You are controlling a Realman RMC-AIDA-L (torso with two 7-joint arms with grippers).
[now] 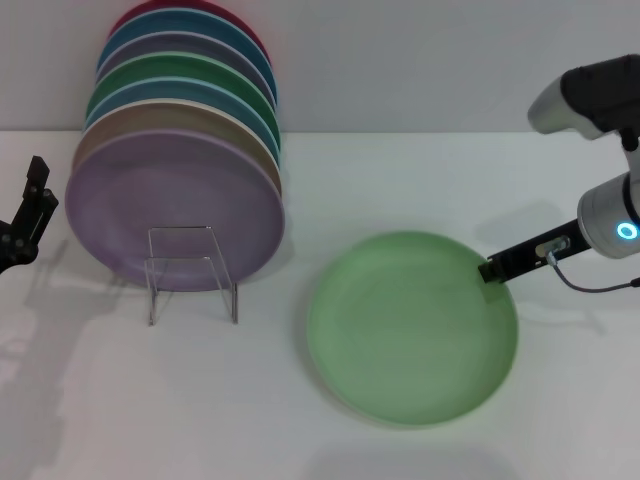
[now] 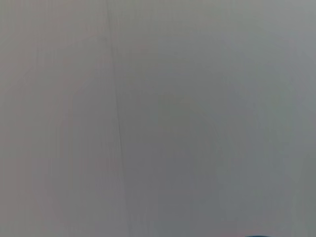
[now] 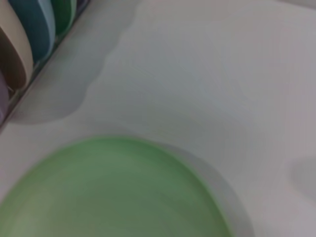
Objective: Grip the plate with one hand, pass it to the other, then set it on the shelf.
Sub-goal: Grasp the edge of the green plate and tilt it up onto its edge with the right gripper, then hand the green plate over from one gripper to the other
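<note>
Head view: the mint-green plate (image 1: 412, 328) lies flat on the white table (image 1: 450, 180), right of the metal wire stand (image 1: 192, 272). The right gripper (image 1: 495, 270) touches its right rim; whether clamped, I cannot tell. The left gripper (image 1: 25, 215) hangs well apart, spread. Right wrist view: the plate (image 3: 113, 192) sits below.

The plate (image 1: 412, 328) lies flat on the table (image 1: 120, 400), right of the shelf (image 1: 192, 272). Behind the shelf stands a row of upright plates (image 1: 178, 150). The right gripper (image 1: 494, 270) sits at the plate's far right rim; the left gripper (image 1: 25, 215) hangs at the table's left edge.
</note>
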